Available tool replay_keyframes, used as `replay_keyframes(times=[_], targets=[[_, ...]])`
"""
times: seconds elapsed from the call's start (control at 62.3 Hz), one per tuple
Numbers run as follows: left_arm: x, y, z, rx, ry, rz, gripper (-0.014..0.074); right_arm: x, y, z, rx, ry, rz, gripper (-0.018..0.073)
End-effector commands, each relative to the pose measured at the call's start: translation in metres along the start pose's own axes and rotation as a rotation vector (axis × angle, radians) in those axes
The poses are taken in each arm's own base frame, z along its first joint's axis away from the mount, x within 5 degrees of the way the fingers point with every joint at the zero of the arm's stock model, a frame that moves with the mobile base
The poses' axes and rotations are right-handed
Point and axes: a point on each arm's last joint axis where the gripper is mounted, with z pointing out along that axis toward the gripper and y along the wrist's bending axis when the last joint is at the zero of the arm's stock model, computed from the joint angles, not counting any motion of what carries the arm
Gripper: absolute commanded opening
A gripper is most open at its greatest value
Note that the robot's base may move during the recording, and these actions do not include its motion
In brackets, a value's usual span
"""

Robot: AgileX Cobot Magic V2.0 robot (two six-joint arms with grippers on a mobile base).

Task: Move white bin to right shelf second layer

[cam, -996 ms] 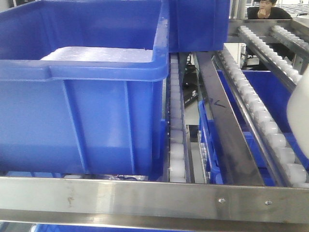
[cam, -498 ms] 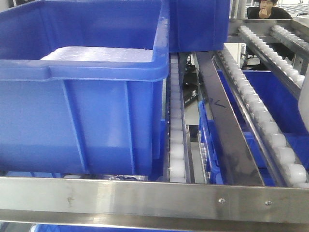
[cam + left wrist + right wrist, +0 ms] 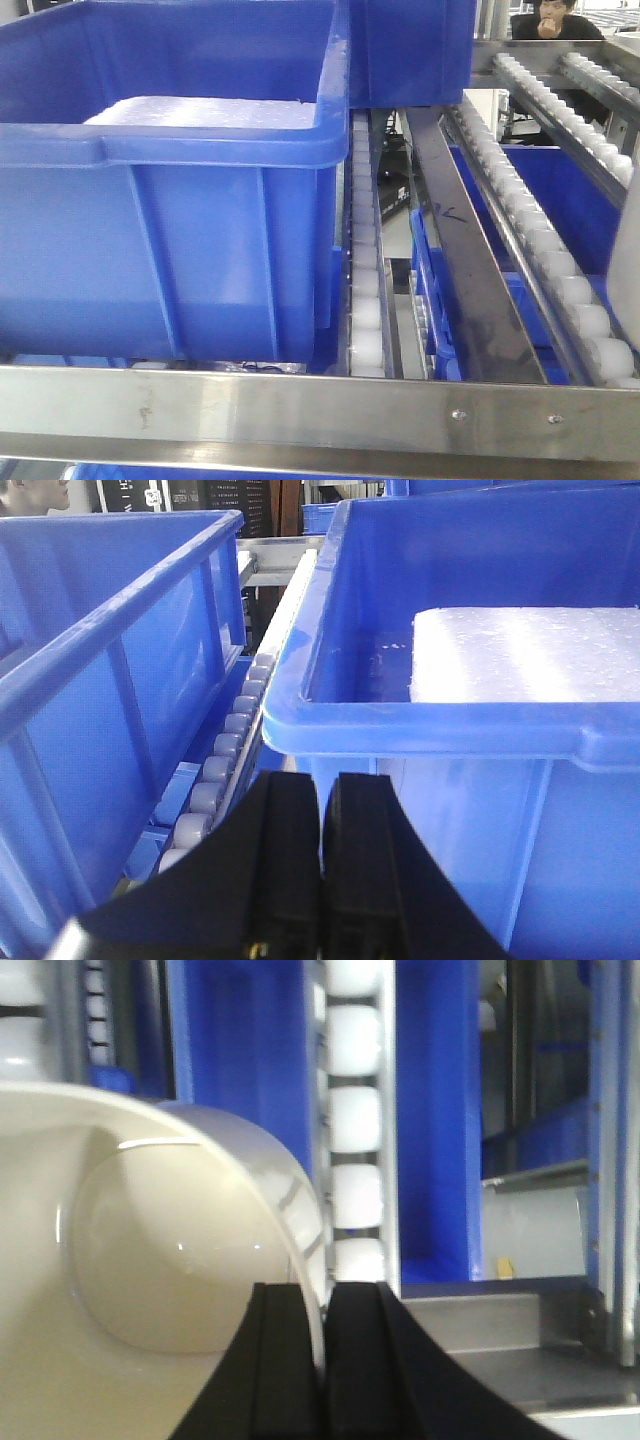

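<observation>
Right claw is pinched narrow on the wall of the white bin: in the right wrist view one black finger sits inside the mouth and the other outside, with the thin cream rim between them. The bin looks empty, glossy and thin-walled, so I judge it light but slippery and a little flexible. A grip on a single wall will let it swing or twist, and a hold low on the rim near a corner, where the plastic is stiffer, would serve best. Its open mouth faces the camera and its rounded base points away, toward a white roller track and blue crate walls beyond.

In the front view only a pale sliver of the bin shows at the right edge of the shelf, above the roller lane there; whether it touches the rollers I cannot tell.

Left claw is closed on nothing, fingers together, hanging just before the near rim of a large blue crate holding a white foam slab.
</observation>
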Motion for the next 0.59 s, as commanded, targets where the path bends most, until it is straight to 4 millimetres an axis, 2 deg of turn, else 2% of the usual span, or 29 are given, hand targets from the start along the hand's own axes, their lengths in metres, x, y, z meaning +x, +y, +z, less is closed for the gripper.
replay_keyframes(times=[0.0, 0.273, 0.498, 0.578], targets=[[0.0041, 0.0002, 0.0003, -0.004, -0.061, -0.009, 0.0085, -0.0144, -0.0049, -0.0128, 0.013, -0.117, 0.011, 0.0029], [0.0041, 0.0002, 0.0003, -0.004, -0.061, -0.009, 0.0085, -0.0144, -0.0040, -0.0032, -0.001, -0.085, -0.006, 0.0031], [0.0041, 0.0002, 0.0003, -0.004, -0.061, -0.009, 0.0085, -0.0145, -0.0039, -0.0032, -0.002, -0.086, -0.005, 0.0034], [0.0041, 0.0002, 0.0003, -0.004, -0.061, -0.009, 0.0085, -0.0146, -0.0038, -0.0032, -0.004, -0.087, -0.003, 0.0085]])
